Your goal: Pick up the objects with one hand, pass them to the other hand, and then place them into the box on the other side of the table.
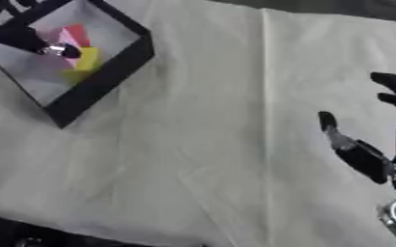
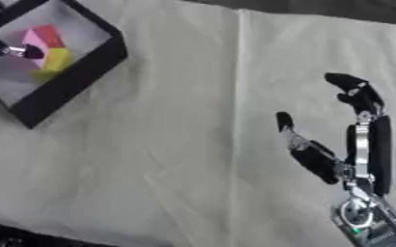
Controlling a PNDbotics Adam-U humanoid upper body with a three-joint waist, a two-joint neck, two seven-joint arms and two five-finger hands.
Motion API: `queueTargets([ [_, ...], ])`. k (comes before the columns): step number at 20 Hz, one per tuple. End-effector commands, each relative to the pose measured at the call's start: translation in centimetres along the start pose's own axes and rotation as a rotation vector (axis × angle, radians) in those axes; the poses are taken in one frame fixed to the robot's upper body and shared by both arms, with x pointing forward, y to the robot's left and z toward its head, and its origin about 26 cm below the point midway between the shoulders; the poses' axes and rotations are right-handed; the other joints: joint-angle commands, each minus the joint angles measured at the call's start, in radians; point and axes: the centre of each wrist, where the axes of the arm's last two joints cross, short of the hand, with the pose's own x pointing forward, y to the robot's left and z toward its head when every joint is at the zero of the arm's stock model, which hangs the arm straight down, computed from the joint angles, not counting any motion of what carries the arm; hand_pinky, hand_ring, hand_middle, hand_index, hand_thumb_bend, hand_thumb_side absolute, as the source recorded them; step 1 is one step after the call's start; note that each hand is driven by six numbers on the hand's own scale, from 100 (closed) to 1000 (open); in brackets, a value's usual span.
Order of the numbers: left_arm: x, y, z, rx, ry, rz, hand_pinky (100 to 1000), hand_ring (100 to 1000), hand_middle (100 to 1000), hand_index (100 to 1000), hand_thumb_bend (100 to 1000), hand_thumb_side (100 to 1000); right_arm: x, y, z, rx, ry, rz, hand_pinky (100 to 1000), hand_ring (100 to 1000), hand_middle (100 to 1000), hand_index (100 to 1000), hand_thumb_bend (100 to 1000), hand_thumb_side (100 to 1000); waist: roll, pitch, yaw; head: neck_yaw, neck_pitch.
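The box stands at the far left of the table, which is covered with a pale cloth; it has black walls and a light floor. Inside it lie the coloured objects: pink, red and yellow shapes that overlap, so I cannot tell how many they are or what they are. The left hand reaches into the box from the far left and its dark fingertip is at the pink piece, probably because it is putting an object down there. Most of this hand is cut off by the picture edge, so I cannot tell if it holds something. The right hand rests at the right side, well apart from the box, open with fingers curled, holding nothing. It seems idle, waiting for the next pick
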Motion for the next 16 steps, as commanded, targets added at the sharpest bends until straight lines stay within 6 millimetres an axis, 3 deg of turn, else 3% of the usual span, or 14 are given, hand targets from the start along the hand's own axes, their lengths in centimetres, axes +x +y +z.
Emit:
queueTargets([
  [1, -0.2, 1.8, 0.3, 0.068, 0.005, -0.008, 941, 756, 753, 752, 995, 356, 0.3, -0.7, -0.4, -0.019, -0.023, -0.003, 754, 849, 748, 789, 501, 166, 0.010, -0.022, -0.001, -0.001, 0.002],
  [4, 0.6, 3.0, 1.3, 0.145, -0.052, 0.093, 957, 698, 721, 716, 613, 496, 0.1, -0.9, -0.5, -0.035, -0.027, 0.003, 755, 849, 748, 789, 504, 160, 0.013, -0.025, 0.002, -0.008, 0.005],
  [6, 1.2, 3.9, 2.5, 0.208, -0.106, 0.225, 967, 672, 695, 704, 525, 537, -0.2, -1.2, -0.5, -0.050, -0.033, 0.007, 756, 850, 749, 790, 494, 165, 0.014, -0.028, 0.002, -0.026, 0.008],
  [9, 2.1, 4.9, 4.8, 0.289, -0.246, 0.425, 979, 667, 696, 697, 528, 506, -0.6, -1.7, -0.4, -0.070, -0.036, 0.016, 759, 853, 753, 792, 445, 175, 0.014, -0.032, 0.000, -0.067, 0.009],
  [10, 2.3, 5.1, 5.5, 0.305, -0.288, 0.479, 978, 673, 713, 699, 544, 492, -0.7, -1.9, -0.3, -0.074, -0.036, 0.015, 768, 857, 757, 791, 279, 229, 0.014, -0.034, -0.002, -0.080, 0.009],
  [11, 2.5, 5.1, 6.2, 0.320, -0.336, 0.524, 975, 689, 728, 699, 534, 488, -0.9, -2.1, -0.2, -0.081, -0.032, 0.019, 771, 859, 760, 792, 218, 273, 0.014, -0.036, -0.004, -0.095, 0.008],
  [12, 2.7, 5.2, 7.0, 0.339, -0.380, 0.546, 970, 716, 754, 699, 556, 420, -1.1, -2.3, -0.1, -0.089, -0.028, 0.026, 775, 862, 762, 793, 124, 326, 0.014, -0.039, -0.008, -0.109, 0.008],
  [14, 2.9, 5.1, 8.1, 0.366, -0.437, 0.552, 972, 718, 756, 695, 602, 374, -1.4, -2.5, 0.2, -0.105, -0.016, 0.033, 774, 861, 760, 789, 100, 358, 0.014, -0.043, -0.013, -0.128, 0.004],
  [16, 3.0, 4.6, 8.9, 0.362, -0.477, 0.579, 969, 713, 756, 683, 660, 349, -1.6, -2.7, 0.5, -0.126, 0.003, 0.035, 767, 856, 754, 783, 100, 297, 0.015, -0.048, -0.018, -0.143, 0.001],
])
